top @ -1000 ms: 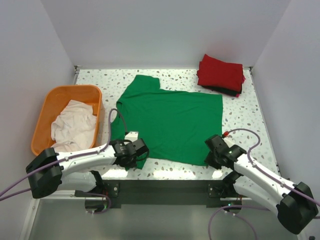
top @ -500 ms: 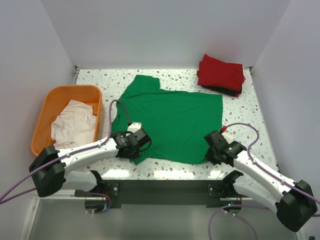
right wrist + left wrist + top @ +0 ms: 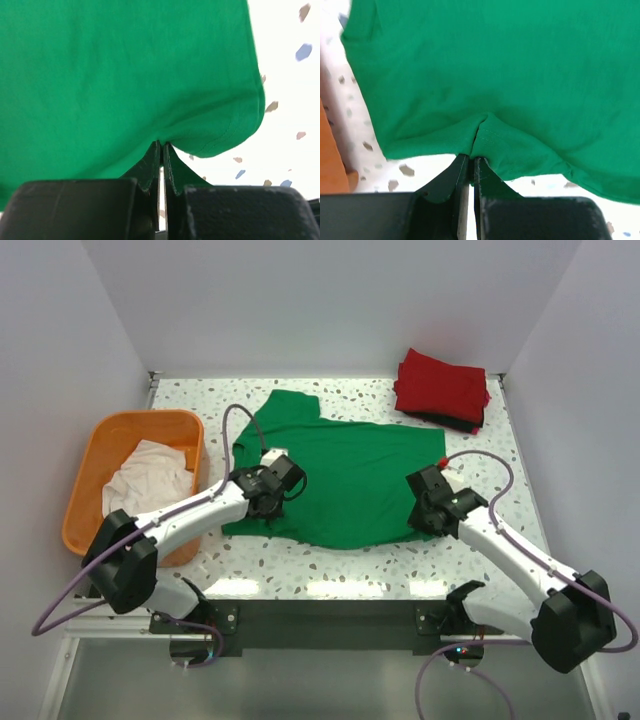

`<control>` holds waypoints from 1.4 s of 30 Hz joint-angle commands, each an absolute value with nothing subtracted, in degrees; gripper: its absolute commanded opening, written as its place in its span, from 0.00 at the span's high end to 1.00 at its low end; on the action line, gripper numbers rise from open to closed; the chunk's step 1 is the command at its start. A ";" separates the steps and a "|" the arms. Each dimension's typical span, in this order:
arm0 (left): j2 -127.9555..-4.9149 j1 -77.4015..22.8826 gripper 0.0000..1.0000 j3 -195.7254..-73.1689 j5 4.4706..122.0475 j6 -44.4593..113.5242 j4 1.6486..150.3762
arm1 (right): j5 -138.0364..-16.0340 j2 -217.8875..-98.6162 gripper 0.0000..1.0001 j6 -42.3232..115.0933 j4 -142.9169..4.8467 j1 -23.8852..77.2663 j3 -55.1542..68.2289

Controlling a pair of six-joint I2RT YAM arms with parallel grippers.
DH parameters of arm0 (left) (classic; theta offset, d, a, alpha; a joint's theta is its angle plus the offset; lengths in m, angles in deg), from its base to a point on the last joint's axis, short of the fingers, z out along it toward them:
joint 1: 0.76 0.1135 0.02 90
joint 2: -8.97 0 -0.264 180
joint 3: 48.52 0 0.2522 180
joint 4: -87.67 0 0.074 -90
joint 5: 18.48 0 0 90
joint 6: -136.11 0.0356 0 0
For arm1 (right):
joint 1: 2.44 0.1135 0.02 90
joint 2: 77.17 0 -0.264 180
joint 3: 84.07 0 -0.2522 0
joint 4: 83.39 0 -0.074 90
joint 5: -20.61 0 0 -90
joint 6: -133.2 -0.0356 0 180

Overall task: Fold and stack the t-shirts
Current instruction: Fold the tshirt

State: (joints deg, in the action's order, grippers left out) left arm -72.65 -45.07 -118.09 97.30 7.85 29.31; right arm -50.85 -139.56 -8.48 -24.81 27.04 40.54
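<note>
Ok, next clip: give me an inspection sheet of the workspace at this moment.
Surface: speckled white table.
Job's things: green t-shirt spread at centre; red t-shirt folded far right, on a black t-shirt; off-white t-shirt crumpled.
Clutter: orange basket at left, holding the off-white one.
Grippers: left gripper and right gripper each shut on the green hem.
Cables: purple cables arch over both wrists.
Surroundings: plain white walls.

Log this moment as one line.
step: fold green t-shirt | left gripper: shut on near hem | right gripper: shut on near hem | red t-shirt: folded, far right
</note>
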 commanded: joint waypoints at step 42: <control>-100.46 -25.19 0.00 -147.36 97.01 23.17 43.15 | -44.53 -180.18 0.26 10.93 -30.26 12.24 4.75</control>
State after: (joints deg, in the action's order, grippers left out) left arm -102.55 -25.05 -144.73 95.79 22.23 41.96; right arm -49.19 -180.50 7.89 -31.50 12.48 8.70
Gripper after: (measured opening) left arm 0.997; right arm 0.724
